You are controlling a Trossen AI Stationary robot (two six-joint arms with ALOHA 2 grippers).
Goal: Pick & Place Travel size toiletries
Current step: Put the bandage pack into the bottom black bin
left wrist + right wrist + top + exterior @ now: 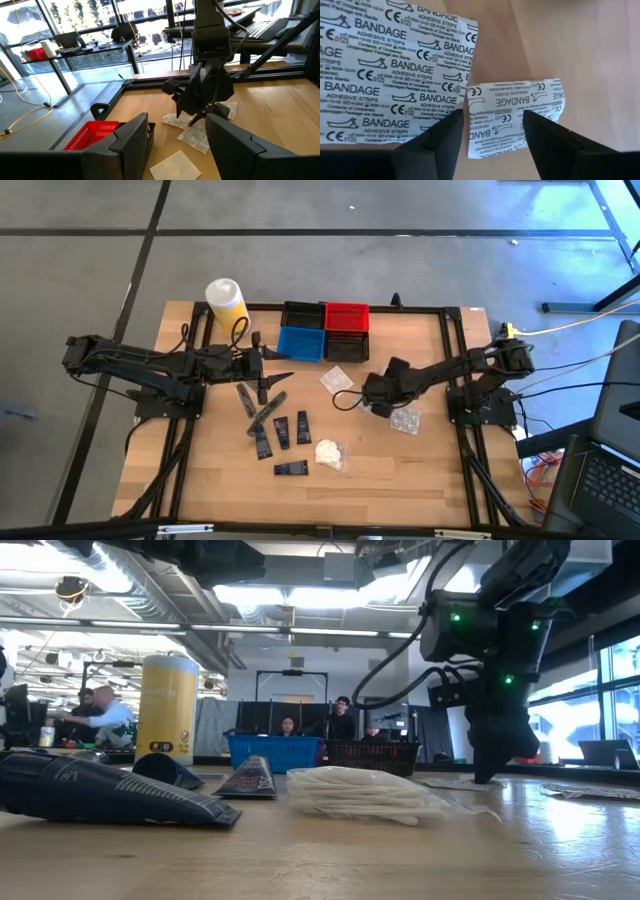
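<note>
Right tool low over bandage packets toward right edge of desk, jaws spread, straddling smaller packet, nothing held. Risk: flat packet slips from pinch, or overlapping larger sheet snags. Left tool waits open near bins.

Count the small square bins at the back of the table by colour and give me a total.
black bins: 2
red bin: 1
blue bin: 1
Total: 4
</note>
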